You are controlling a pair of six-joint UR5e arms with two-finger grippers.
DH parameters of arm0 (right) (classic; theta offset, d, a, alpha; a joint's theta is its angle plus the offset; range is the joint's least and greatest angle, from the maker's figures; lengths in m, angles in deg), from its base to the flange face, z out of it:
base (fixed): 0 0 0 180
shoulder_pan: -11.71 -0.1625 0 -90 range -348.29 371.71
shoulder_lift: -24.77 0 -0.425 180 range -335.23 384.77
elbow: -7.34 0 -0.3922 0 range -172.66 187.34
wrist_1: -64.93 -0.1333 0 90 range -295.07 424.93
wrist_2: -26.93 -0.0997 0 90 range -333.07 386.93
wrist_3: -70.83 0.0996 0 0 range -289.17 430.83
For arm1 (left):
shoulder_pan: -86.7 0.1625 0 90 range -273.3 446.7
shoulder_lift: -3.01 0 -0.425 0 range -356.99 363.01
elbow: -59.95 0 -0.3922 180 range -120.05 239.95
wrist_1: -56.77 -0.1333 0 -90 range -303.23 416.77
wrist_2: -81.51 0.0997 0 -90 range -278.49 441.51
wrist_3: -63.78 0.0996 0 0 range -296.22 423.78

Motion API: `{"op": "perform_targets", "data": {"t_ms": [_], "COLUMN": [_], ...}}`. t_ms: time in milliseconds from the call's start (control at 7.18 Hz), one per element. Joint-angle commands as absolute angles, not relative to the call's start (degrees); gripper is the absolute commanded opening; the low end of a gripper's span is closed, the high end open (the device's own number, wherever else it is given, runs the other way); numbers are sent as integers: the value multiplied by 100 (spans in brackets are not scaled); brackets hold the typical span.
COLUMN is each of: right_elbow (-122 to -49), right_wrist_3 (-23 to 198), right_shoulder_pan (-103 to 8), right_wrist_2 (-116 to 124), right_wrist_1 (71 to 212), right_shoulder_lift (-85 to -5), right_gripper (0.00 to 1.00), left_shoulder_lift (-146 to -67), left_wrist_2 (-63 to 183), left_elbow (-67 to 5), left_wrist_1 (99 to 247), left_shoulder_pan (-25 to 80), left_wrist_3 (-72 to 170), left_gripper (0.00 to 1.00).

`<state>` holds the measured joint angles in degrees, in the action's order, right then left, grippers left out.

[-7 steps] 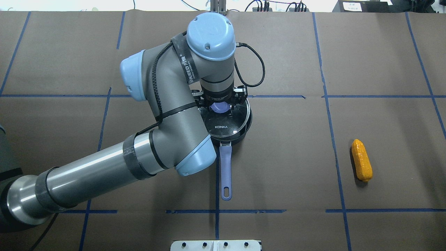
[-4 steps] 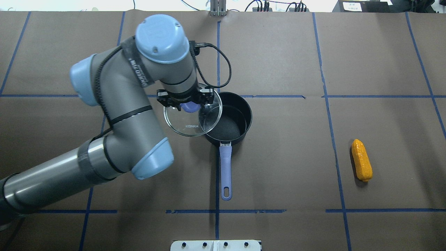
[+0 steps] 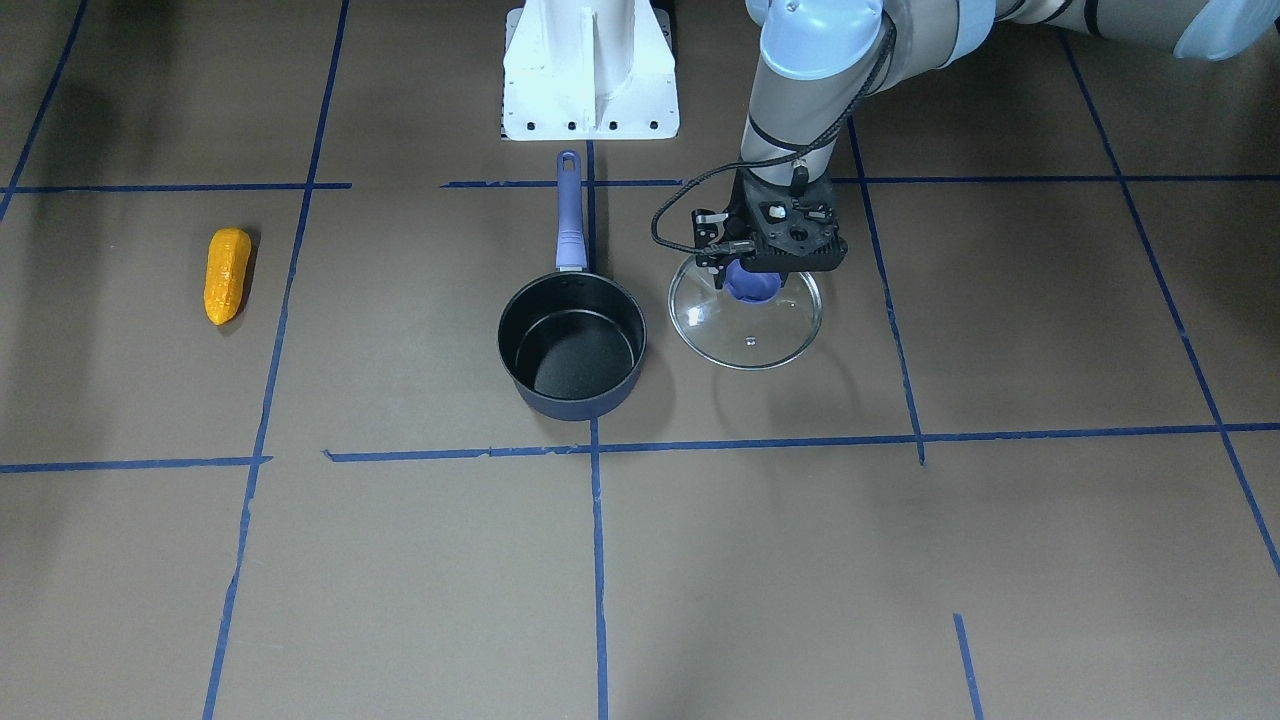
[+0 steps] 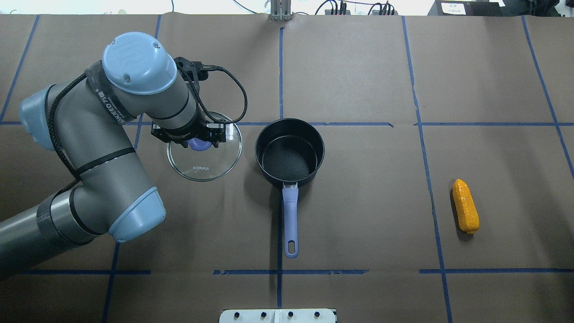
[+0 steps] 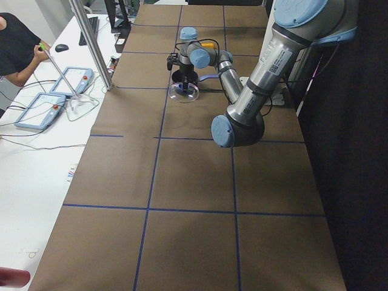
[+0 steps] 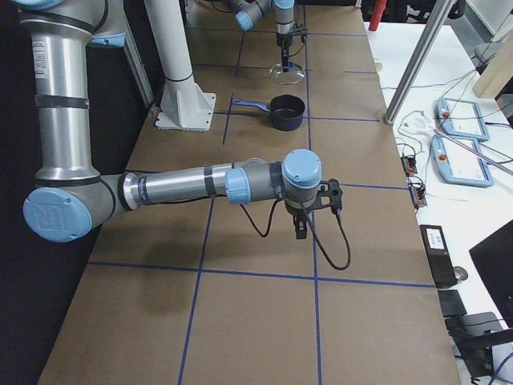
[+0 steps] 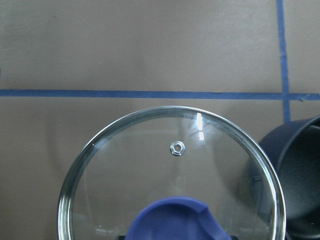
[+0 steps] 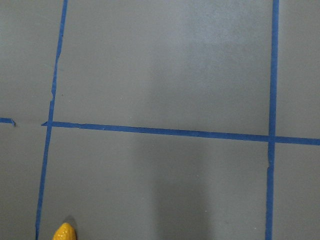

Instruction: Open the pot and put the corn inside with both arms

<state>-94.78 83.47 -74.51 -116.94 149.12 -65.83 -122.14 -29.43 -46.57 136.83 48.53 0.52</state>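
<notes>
pot [image 4: 287, 162]: stands open and empty at the middle of the overhead view, its black inside showing.
handle [image 4: 290, 215]: purple, runs straight down the frame from the pot's lower rim, along a blue tape line [image 4: 280, 67].
corn [image 4: 465, 206]: lies on the bench [image 4: 358, 67] at the right of the overhead view, well apart from the pot, its long side running up and down the frame. Nothing touches it. Its tip shows in the lower left corner of the right wrist view.
glass lid [image 4: 204, 163]: level, knob up, just left of the pot in the overhead view, its rim near the pot's but apart from it. It is held up clear of the bench.
knob [image 4: 197, 144]: purple, at the lid's centre.
left gripper [image 4: 190, 138]: points down over the lid, its fingers closed on the knob.
left arm [image 4: 103, 148]: comes in from the lower left of the overhead view and bends above the lid.
right gripper [image 6: 301, 233]: seen only in the exterior right view, near mid-frame, pointing down at bare bench. I cannot tell whether it is open or closed.
right arm [image 6: 176, 186]: stretches level across that view's middle.
pedestal [image 3: 590, 75]: white, top centre of the front-facing view, just beyond the handle's end.
</notes>
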Motion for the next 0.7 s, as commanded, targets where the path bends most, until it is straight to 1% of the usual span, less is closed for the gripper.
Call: {"op": "perform_targets", "data": {"t_ms": [0,278,557], "right_elbow": [-9540,-9628,-9961], "right_wrist_3": [9581,10690,11123], "right_shoulder_pan": [-6918,-6364,-5872], "right_wrist_2": [-11660,-11424,-10933], "right_wrist_1": [14012,13272,13252], "right_shoulder_lift": [-6611,-6663,-6778], "right_gripper": [100,100,100], "left_shoulder_lift": [-11900,-11864,-11697], "left_wrist_2": [-2949,-2949,-2949], "left_elbow": [-4684,-4684,-4684], "left_wrist_1": [13753,13754,13824], "left_shoulder_pan": [4847,4856,4864], "left_wrist_3": [93,94,76], "left_gripper": [10,10,11]}}
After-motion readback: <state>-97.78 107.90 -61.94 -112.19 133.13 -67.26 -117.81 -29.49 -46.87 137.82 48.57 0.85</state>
